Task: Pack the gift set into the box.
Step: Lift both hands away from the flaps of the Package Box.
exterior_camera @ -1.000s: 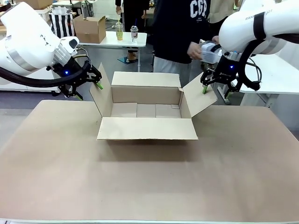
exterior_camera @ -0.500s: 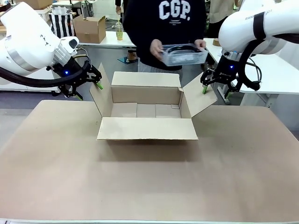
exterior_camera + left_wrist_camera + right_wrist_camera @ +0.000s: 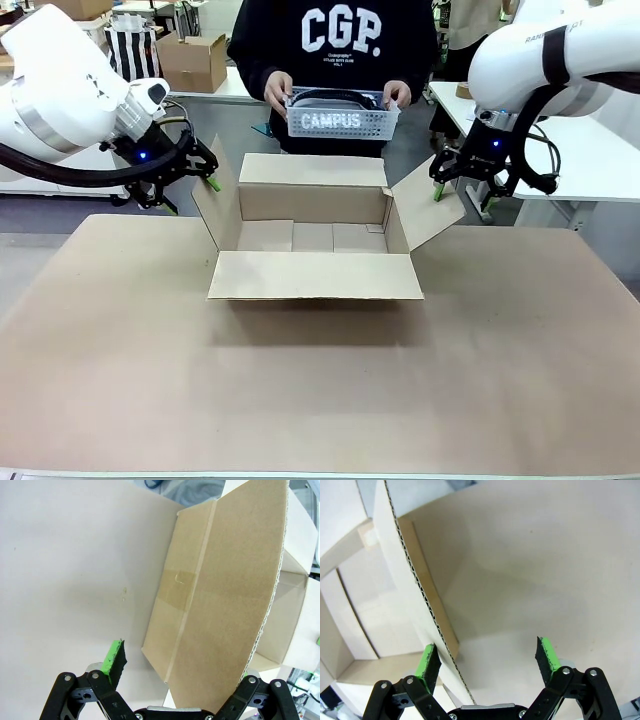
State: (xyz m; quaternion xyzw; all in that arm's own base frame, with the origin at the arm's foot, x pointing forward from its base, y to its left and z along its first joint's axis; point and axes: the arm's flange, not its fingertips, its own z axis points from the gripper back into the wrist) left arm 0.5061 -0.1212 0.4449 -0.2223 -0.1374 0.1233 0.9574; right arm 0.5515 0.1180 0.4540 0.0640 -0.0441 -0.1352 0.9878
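Both released, the left claw (image 3: 177, 652) and right claw (image 3: 486, 656) each straddle a side flap of the box (image 3: 315, 275), which sits between them. Beyond, a person (image 3: 340, 45) holds the gift set (image 3: 343, 122) above its far flap.

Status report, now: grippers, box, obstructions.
Left gripper open, straddling the box's left flap; right gripper open, straddling right flap. Box open, flaps spread. Person holds white CAMPUS basket beyond far flap; nothing blocking.
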